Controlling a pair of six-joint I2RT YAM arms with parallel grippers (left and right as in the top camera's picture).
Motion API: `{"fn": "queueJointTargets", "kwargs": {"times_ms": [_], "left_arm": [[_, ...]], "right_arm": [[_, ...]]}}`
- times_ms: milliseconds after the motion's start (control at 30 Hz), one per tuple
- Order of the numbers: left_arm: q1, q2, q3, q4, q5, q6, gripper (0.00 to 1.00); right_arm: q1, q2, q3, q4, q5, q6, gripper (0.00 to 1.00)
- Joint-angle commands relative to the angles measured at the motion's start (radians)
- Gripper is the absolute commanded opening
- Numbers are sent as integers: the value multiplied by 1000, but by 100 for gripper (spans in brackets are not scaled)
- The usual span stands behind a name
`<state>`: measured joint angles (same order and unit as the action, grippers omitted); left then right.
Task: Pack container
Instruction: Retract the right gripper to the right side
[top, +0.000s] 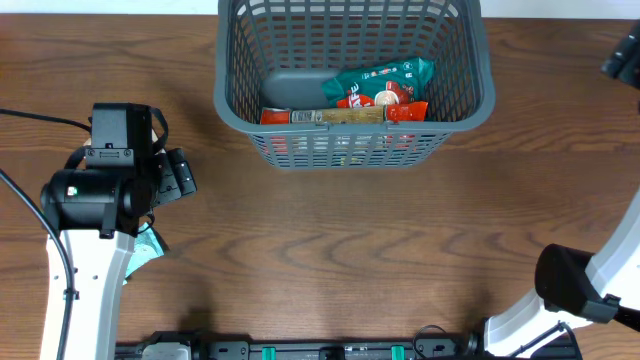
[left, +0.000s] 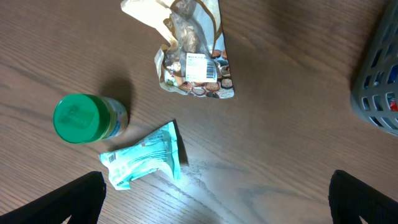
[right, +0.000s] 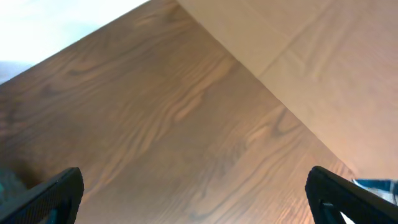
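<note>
Left wrist: one jar (left: 81, 118), one teal packet (left: 146, 163), one pouch (left: 193, 59), one container (left: 379, 81).

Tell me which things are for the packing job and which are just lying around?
For the job:
container, with packets already inside
green-lidded jar, light blue packet and snack bag on the table, probably waiting to be packed
left end effector and right end effector, both open

Just lying about:
black cable near the left edge
</note>
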<state>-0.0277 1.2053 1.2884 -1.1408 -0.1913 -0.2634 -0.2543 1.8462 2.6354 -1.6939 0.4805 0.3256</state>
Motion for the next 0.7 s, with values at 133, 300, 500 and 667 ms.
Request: {"fn": "queueJointTargets", "kwargs": {"times_ms": [133, 300, 500, 667], "left_arm": [[5, -3, -6, 0, -19, 8, 99], [5, -3, -6, 0, -19, 8, 99], [5, -3, -6, 0, -19, 8, 99], [5, -3, -6, 44, -19, 8, 98]], "right_arm": [[-85, -7, -20, -2, -11, 33, 99], [-89, -7, -20, -2, -14, 33, 99], [-89, -7, -20, -2, -14, 33, 99], [-89, -7, -20, -2, -14, 33, 99]]}}
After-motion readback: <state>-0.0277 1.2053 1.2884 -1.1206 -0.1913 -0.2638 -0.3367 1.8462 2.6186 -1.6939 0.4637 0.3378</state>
